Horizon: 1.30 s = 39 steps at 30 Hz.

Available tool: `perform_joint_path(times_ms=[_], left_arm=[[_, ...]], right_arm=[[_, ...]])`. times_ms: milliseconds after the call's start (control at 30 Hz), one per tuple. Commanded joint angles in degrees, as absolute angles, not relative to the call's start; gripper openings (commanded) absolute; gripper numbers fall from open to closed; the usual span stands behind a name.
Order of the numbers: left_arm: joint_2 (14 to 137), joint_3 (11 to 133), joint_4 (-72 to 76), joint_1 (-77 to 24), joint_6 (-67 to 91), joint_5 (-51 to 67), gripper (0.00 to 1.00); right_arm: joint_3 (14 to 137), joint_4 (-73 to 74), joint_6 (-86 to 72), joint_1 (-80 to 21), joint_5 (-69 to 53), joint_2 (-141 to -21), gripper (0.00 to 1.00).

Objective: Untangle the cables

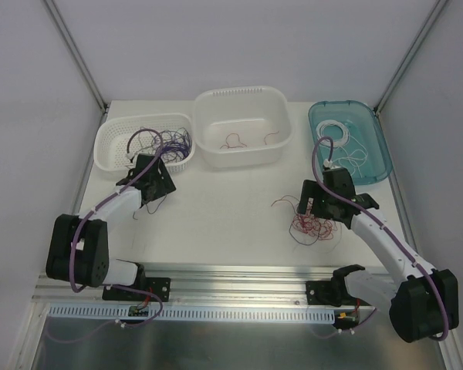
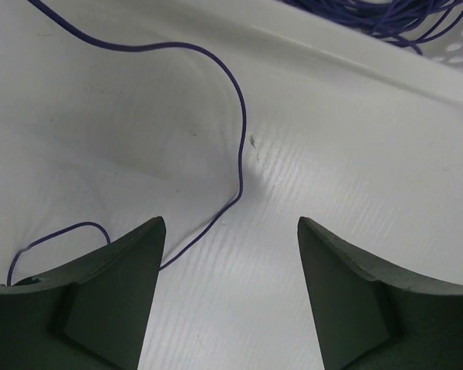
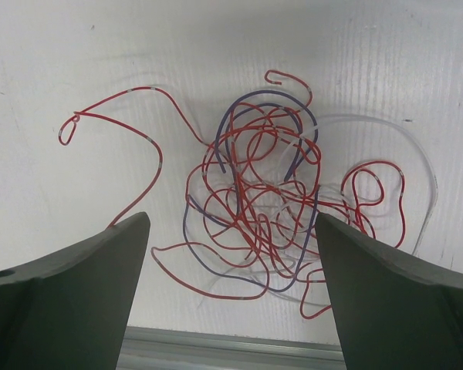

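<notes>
Right gripper (image 3: 231,220) is hovering open over the cable tangle (image 3: 255,208) at near right; closing here is risking pinching several strands, tightening knots. Left gripper (image 2: 230,223), open too, is risking snagging the loose purple cable (image 2: 241,139)

Your left arm (image 1: 117,205) reaches forward and inward with the left gripper (image 2: 230,223) angled down, jaws apart and holding nothing, while your right arm (image 1: 386,239) stretches forward and inward, the right gripper (image 3: 233,220) facing down, jaws spread wide and empty.
</notes>
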<state>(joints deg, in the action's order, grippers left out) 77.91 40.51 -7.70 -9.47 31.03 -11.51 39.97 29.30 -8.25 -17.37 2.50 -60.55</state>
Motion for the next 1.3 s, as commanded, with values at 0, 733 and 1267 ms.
perform_joint_path(times_ms=[0,733,1267], left_arm=[[79.4,42.7,-7.9,-9.9,29.6,-8.5,0.69],[90.2,45.9,-5.2,-10.0,43.4,-18.4,0.37],[77.9,44.3,-10.7,-10.5,39.4,-18.9,0.00]], right_arm=[[39.5,28.7,-8.1,-17.6,2.1,-58.5,0.93],[37.7,31.3,-9.3,-17.7,3.8,-54.1,0.92],[38.4,33.1,-9.1,-17.6,5.4,-52.4,0.92]])
